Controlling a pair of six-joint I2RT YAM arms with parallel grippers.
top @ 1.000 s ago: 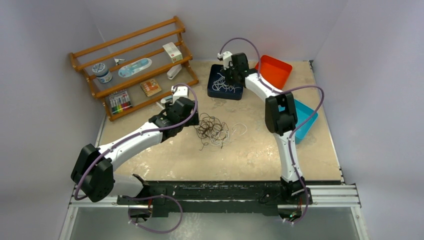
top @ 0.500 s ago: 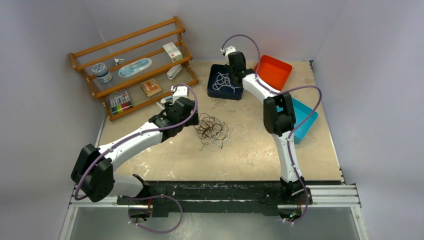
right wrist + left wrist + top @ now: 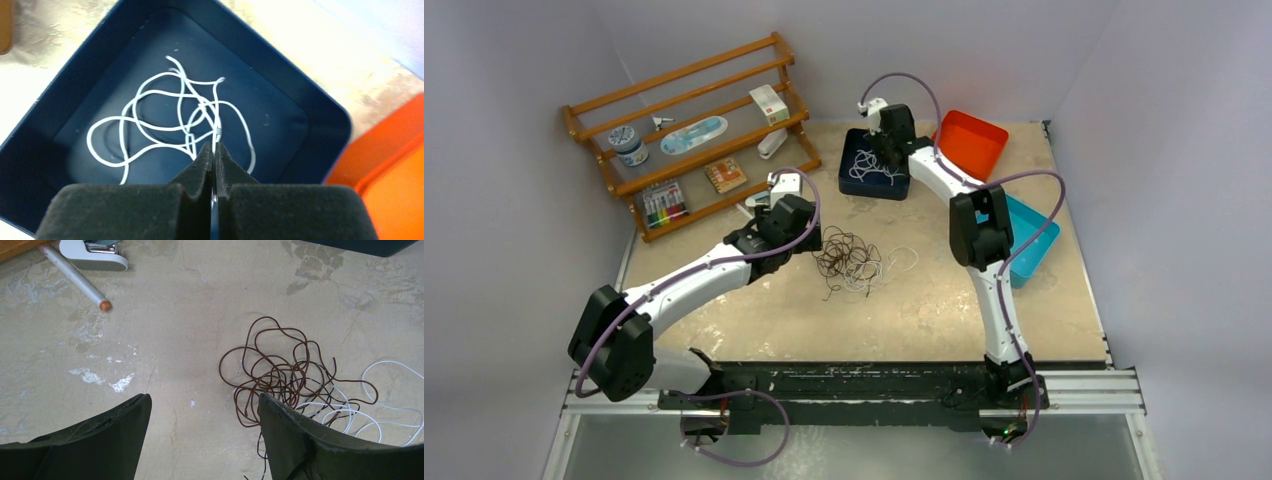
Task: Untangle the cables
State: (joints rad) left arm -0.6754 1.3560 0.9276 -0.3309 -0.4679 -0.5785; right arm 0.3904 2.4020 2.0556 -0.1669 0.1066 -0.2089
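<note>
soft even light, faint shadows, right wrist view washed out

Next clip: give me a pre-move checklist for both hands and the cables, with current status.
1. Left hand open: ok.
2. It is centred on the tangle: not ok, the knot sits off to one side.
3. Right hand has released the white cable into the blue bin: not ok, shut on a strand.
4. Strands separated: not ok, brown and white are knotted.
5. Nearby pen clear of the knot: ok.
</note>
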